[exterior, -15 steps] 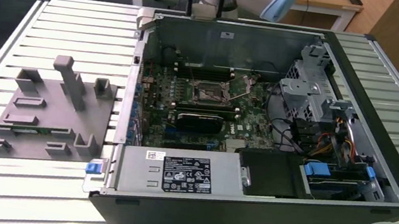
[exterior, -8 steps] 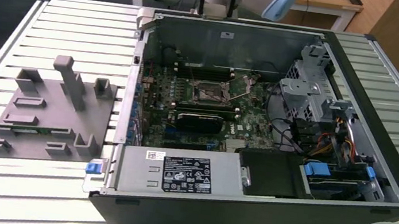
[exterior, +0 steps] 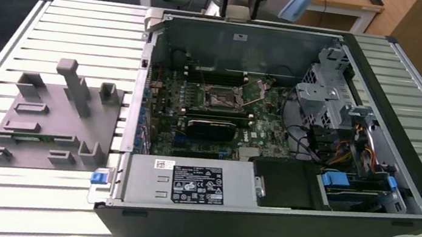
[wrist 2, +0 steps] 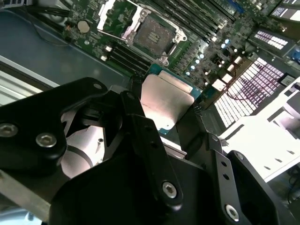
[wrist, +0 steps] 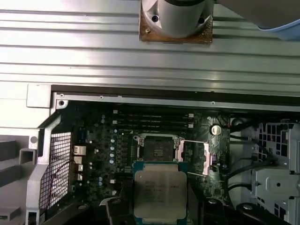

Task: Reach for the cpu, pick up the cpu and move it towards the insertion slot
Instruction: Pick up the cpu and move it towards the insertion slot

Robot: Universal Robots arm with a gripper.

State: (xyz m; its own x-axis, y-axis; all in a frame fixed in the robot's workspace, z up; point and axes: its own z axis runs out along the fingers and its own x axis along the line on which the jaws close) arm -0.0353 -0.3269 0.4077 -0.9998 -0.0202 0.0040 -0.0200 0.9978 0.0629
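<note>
My hand (wrist 2: 164, 110) pinches the cpu (wrist: 160, 191) by its edges, holding it clear above the motherboard (wrist: 101, 140), still well away from the open insertion slot (wrist: 157, 149) inside the computer case (exterior: 403, 150).

in the first wrist view the lower edge of the cpu (wrist: 160, 193) was cut off by the frame. in the second wrist view the black gripper (wrist 2: 159, 117) body covered the cpu's near side. in the exterior view the insertion slot (exterior: 220, 97) was small but visible.
</note>
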